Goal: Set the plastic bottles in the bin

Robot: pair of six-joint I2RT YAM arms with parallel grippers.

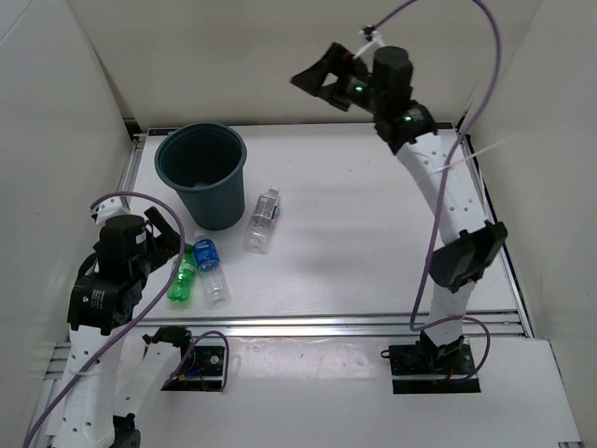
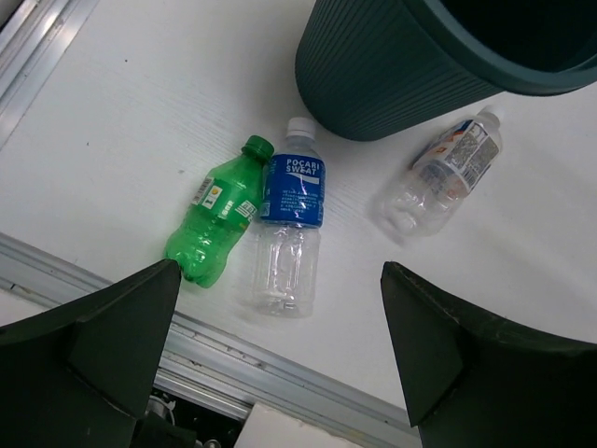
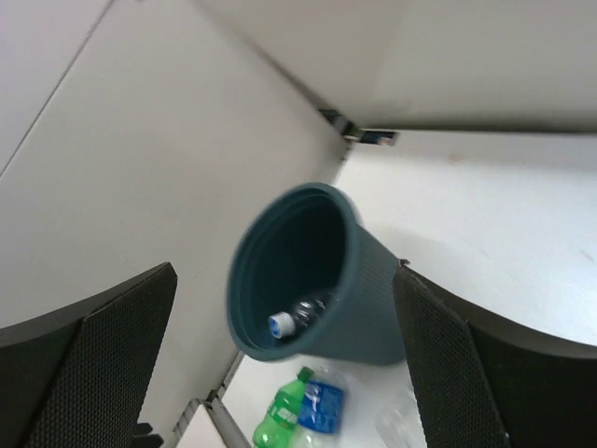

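Observation:
The dark teal bin (image 1: 164, 161) stands upright at the table's back left. A clear bottle with a white cap (image 3: 300, 315) lies inside it. Three plastic bottles lie on the table in front of the bin: a green one (image 1: 183, 273), a blue-labelled one (image 1: 209, 268) touching it, and a clear one (image 1: 263, 220) further right. My left gripper (image 1: 166, 231) hovers open over the green and blue-labelled bottles (image 2: 291, 219), holding nothing. High above the table, right of the bin, my right gripper (image 1: 315, 73) hangs open and empty, looking down into the bin (image 3: 373, 313).
White walls close in the table on the left, back and right. A metal rail (image 1: 354, 327) runs along the table's near edge, just below the green bottle (image 2: 219, 210). The clear bottle (image 2: 438, 177) lies close to the bin's base (image 2: 392, 84).

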